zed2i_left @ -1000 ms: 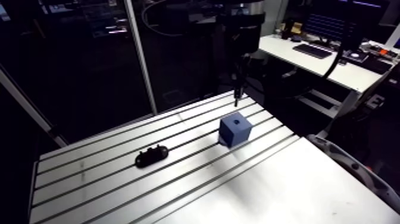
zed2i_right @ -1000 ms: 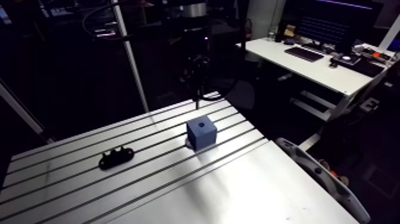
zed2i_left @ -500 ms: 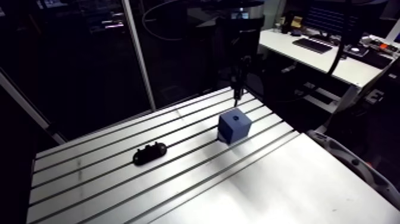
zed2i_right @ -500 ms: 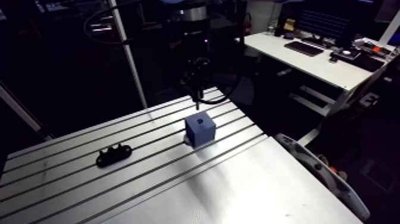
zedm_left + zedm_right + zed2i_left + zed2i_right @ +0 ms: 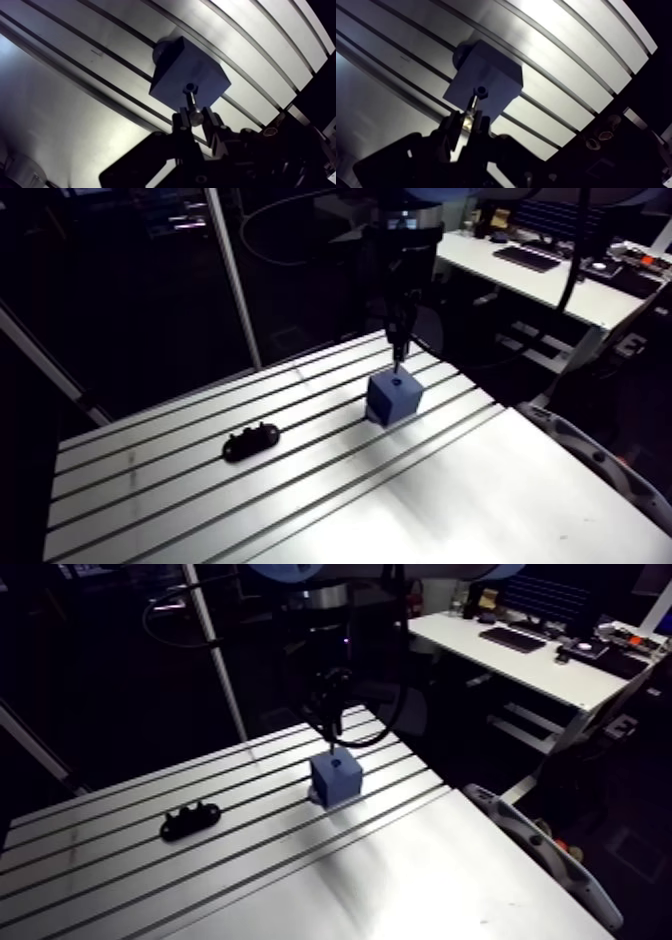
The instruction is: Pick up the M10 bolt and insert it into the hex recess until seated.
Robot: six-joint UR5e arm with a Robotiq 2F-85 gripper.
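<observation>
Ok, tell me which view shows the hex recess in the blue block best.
The wrist view: the hex recess shows as a dark hole atop the blue block, the bolt pointing at it. The arm view gives only a speck under the gripper.

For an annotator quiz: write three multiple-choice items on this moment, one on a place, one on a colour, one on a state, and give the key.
1. Where is the tip of the bolt relative to the block?
A. At the recess in its top
B. Against its side
C. Beneath it

2. What colour is the block?
A. Red
B. Blue
C. Yellow

3. What is the state of the gripper?
A. Open and empty
B. Open around the block
C. Shut on the bolt

Key:
1 A: the wrist view shows the tip meeting the dark hole.
2 B: the block looks blue in the arm view.
3 C: the bolt's head sits pressed between the two fingers.
</observation>
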